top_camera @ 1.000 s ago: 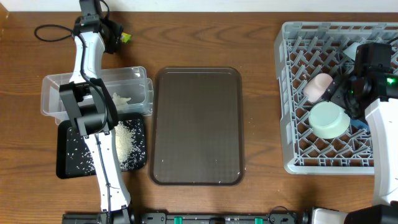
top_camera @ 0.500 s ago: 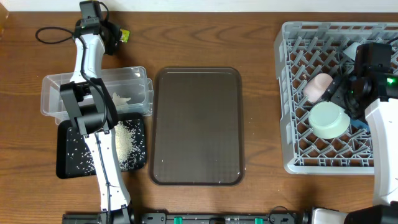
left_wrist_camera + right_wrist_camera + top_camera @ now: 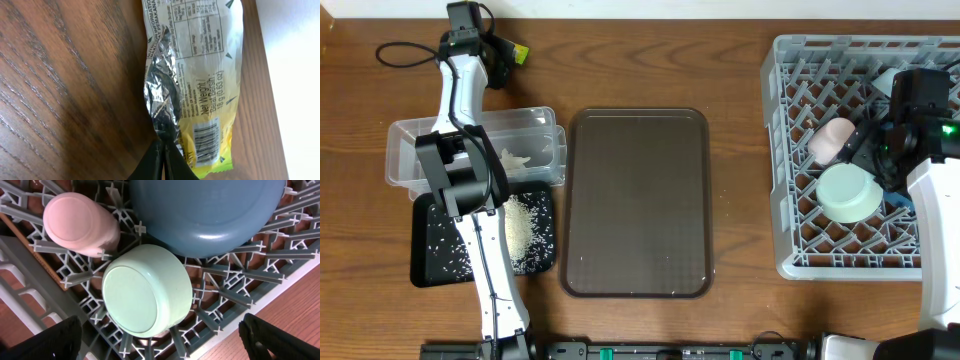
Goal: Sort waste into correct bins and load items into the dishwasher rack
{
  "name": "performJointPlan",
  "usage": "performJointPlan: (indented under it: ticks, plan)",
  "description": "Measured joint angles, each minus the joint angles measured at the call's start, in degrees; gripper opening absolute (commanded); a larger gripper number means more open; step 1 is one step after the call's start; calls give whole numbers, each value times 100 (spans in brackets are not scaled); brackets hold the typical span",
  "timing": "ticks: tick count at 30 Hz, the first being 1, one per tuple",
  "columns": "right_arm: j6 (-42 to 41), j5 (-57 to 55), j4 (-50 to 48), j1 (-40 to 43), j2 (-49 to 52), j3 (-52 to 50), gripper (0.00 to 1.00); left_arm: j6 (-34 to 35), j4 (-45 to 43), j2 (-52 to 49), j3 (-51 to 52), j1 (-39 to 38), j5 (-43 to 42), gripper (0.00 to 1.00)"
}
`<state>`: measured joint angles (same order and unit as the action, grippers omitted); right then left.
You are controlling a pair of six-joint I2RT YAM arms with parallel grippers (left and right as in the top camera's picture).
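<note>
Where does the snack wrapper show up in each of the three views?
Overhead: the wrapper is at the top left, at the tip of the left gripper.
Left wrist: the wrapper fills the upper centre, its lower end beside the left gripper's shut tips.
Right wrist: not in it.
Shared landmark: the left gripper's shut tips beside the wrapper.

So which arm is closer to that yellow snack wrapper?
Left. The left fingers are shut just beside the wrapper, at the back left. The right fingers hang open over the mint-green bowl in the rack, far off on the other side.
</note>
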<state>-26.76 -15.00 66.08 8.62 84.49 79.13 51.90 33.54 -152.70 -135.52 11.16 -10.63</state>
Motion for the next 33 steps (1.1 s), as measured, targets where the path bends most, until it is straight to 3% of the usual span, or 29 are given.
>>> performJointPlan:
  ticks: [5, 7, 10, 14, 33]
  plan:
    - [0, 0, 2, 0, 0, 0, 99, -142, 7, 13, 0, 0, -9, 10]
    - [0, 0, 2, 0, 0, 0, 99, -199, 7, 48, 2, 0, -15, 45]
    - [0, 0, 2, 0, 0, 0, 99, -247, 7, 98, 2, 0, -20, 62]
    - [0, 0, 2, 0, 0, 0, 99, -267, -20, 109, 2, 0, -20, 67]
    - [0, 0, 0, 0, 0, 0, 99, 83, -798, -11, 2, 0, -46, 68]
